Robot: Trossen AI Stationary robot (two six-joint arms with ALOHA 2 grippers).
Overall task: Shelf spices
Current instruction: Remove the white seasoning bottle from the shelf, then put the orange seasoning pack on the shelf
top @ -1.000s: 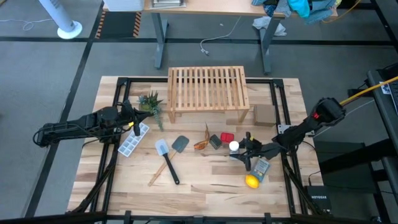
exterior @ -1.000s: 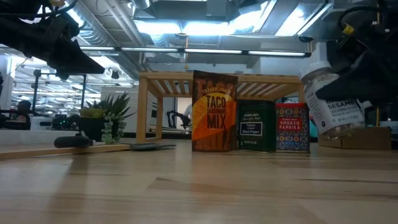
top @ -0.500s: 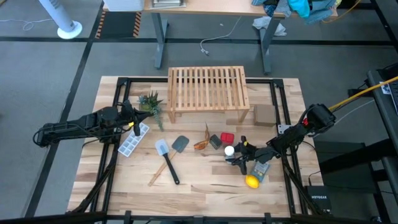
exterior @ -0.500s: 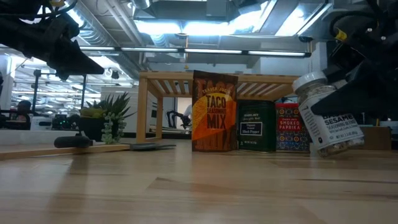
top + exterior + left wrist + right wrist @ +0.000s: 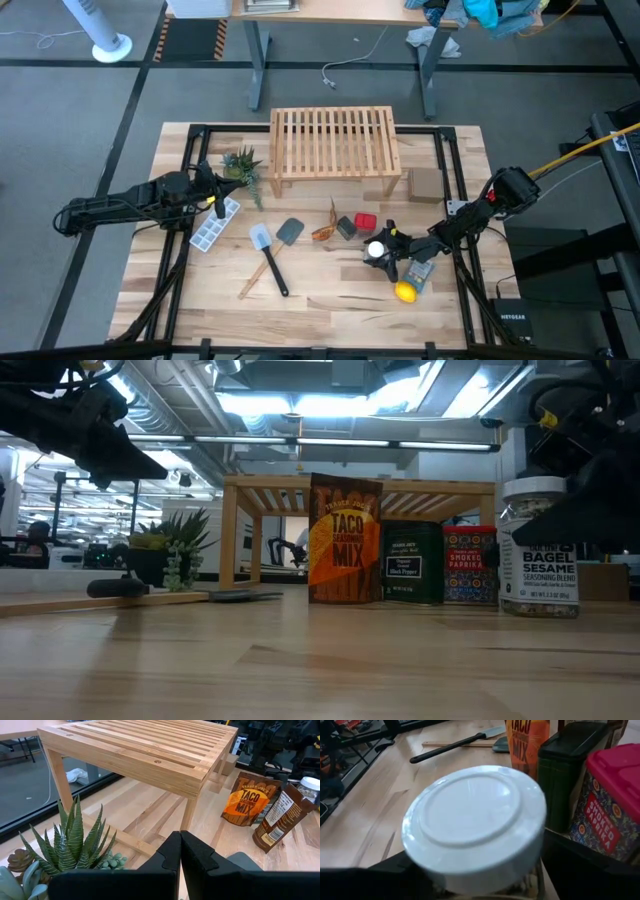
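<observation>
Bottle (image 5: 540,546) now upright on table, right tool (image 5: 387,250) loosened around it

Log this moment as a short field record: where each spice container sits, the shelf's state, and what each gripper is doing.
bottle: white-capped bottle upright on the table, right of the red box
red box: red box on the table in front of the shelf
black box: black box between the red box and the taco mix packet
shelf: shelf top bare, no spice on it
right gripper: right gripper around the bottle, jaws open
left gripper: left gripper shut, by the plant
</observation>
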